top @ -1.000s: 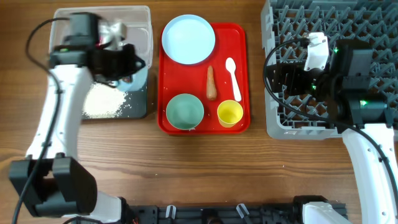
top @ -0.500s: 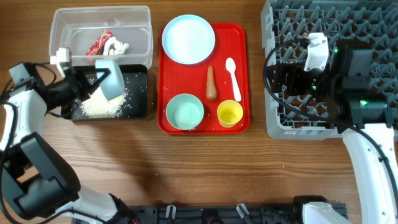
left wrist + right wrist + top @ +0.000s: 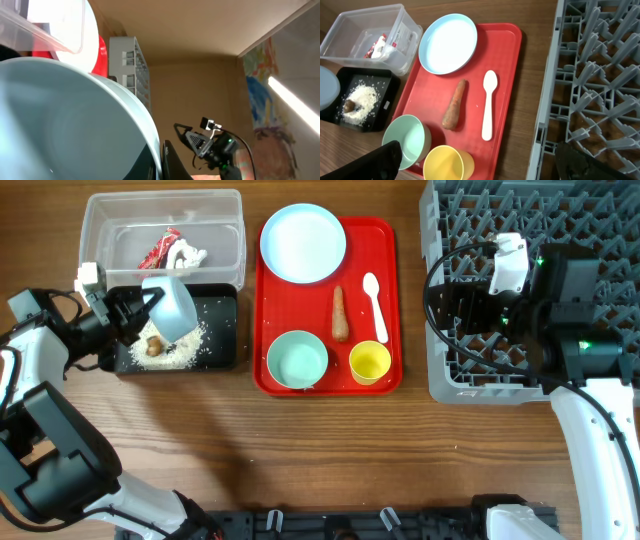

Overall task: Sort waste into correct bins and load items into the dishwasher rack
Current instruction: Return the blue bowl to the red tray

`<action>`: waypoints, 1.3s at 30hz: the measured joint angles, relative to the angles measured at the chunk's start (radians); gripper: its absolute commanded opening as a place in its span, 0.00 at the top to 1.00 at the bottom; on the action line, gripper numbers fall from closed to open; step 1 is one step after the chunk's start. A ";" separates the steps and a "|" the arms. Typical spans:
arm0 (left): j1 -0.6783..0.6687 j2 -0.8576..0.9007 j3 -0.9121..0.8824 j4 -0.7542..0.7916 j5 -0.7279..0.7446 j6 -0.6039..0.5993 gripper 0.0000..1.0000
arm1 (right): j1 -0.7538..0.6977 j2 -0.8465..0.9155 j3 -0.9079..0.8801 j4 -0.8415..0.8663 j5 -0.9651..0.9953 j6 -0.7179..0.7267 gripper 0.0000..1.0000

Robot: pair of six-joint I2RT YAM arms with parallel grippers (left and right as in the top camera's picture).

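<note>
Left gripper [image 3: 137, 318] clamped the tilted pale blue bowl [image 3: 168, 304] over the black tray [image 3: 225, 325]; right gripper [image 3: 448, 310] gaped above the rack [image 3: 470, 210]

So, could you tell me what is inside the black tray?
The black tray holds a heap of white rice with a small brown lump on it. The tilted pale blue bowl covers part of it, hiding anything there.

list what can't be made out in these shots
- Left gripper: overhead, fingertips hidden behind the tilted blue bowl; left wrist view, the bowl fills the frame's lower left.
- Black tray: overhead, left end covered by bowl and gripper.
- Dishwasher rack: cut off by overhead's top and right edges.
- Lump on the rice: overhead, too small to identify.
</note>
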 measured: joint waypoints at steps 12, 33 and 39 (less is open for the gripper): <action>-0.241 -0.057 0.164 0.051 -0.249 -0.079 0.96 | 0.000 0.000 0.000 0.002 0.000 0.000 0.00; -1.135 0.180 0.250 0.172 -1.823 -0.098 0.96 | 0.000 0.000 0.000 0.000 0.000 0.000 0.00; -1.135 0.197 0.250 0.174 -1.795 -0.097 0.80 | 0.000 0.000 0.000 0.000 0.000 0.000 0.00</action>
